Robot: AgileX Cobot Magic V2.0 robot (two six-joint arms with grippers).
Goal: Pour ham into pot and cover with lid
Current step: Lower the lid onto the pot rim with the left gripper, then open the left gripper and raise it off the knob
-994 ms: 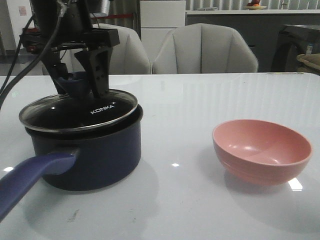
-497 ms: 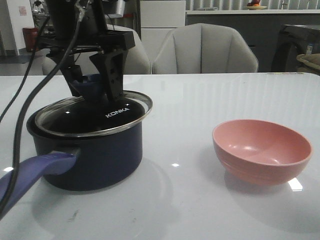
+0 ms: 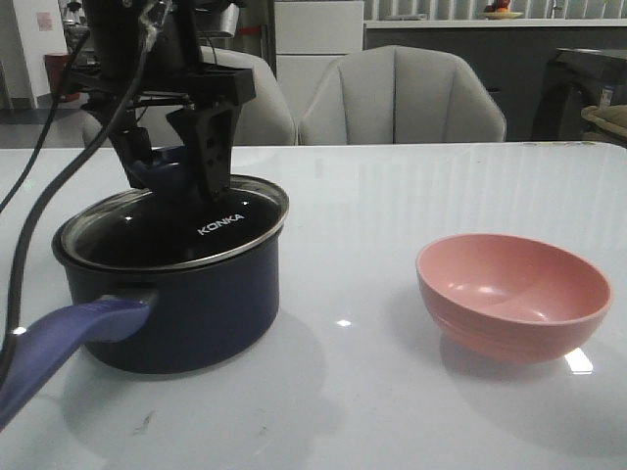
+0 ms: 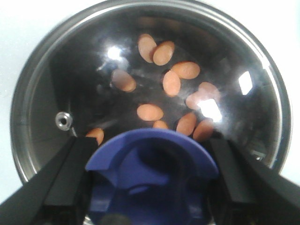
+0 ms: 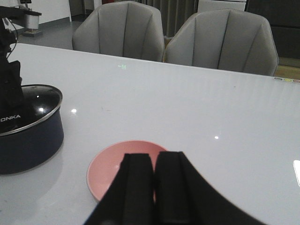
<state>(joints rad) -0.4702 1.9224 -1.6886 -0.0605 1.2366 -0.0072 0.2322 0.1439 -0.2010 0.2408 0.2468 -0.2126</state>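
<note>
Front view: the lid [image 3: 174, 227] sits on the pot [image 3: 171, 294], its steel rim close to level on the pot's rim. My left gripper [image 3: 179, 157] stands over it with its two fingers [image 3: 213, 147] part open on either side of the blue knob [image 3: 162, 168]. The pink bowl [image 3: 512, 294] stands well apart to the right and looks empty. I judge the lid to be rigid, moderately heavy and breakable. The glass and polished rim would be slippery, so the knob is the only sound hold, taken at its narrow waist under the flare.

Left wrist view: the fingers [image 4: 65, 180] stand part open on both sides of the knob [image 4: 151, 176]. Through the glass I see the ham [image 4: 171, 83], a dozen or so small flat orange pieces, lying scattered on the black floor of the pot. They are light and loose and need no further handling.

Right wrist view: my right gripper [image 5: 154, 187] hangs above the bowl [image 5: 121, 173], its fingers nearly closed with nothing to be seen between them. The pot [image 5: 29, 129] shows at the left edge, lid in place.
</note>
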